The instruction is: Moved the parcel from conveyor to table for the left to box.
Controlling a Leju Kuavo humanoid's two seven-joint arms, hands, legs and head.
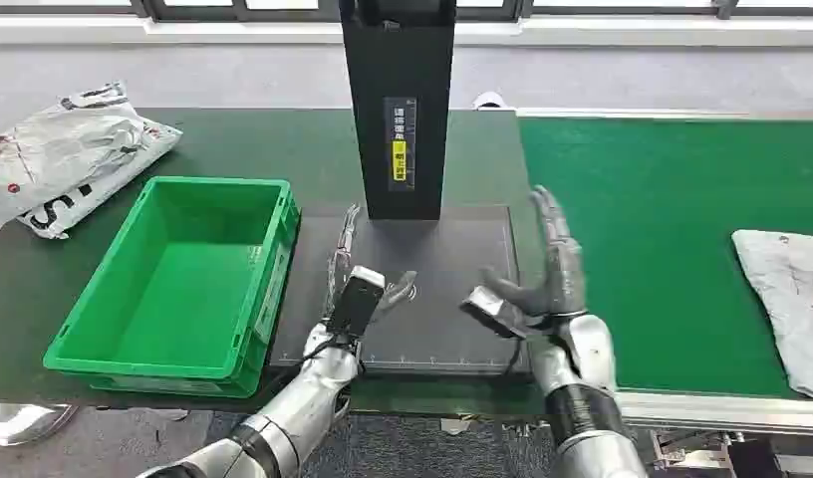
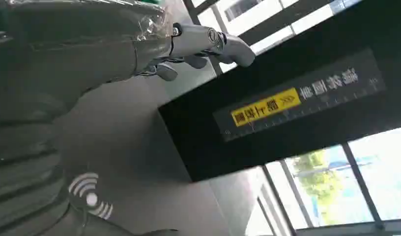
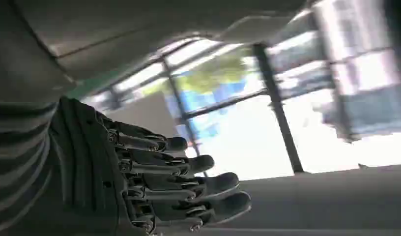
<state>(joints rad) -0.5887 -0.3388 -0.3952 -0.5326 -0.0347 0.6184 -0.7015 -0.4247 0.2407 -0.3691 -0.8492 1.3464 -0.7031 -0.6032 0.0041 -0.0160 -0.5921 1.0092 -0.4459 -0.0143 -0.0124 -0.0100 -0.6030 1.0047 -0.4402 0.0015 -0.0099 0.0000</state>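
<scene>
Hands empty, parcel waiting on the belt.

You have both hands raised over the dark pad [image 1: 412, 289] at the middle of the counter [image 1: 233, 139], fingers spread and holding nothing: the left robot hand [image 1: 355, 289] stands edge-on beside the green crate [image 1: 74, 344], the right robot hand [image 1: 542, 284] near the pad's far side by the green conveyor [image 1: 662, 199]. Your parcel [image 1: 786, 289], a grey bag, lies flat on the conveyor well apart from the right hand, so the pickup is not yet begun. That split makes sense: the right hand sits nearest the belt to fetch, the pad is likely the hand-over spot below the black scanner column [image 1: 398, 100], and the crate waits on the left for boxing. Another crumpled bag [image 1: 64, 149] lies beyond the crate.
</scene>
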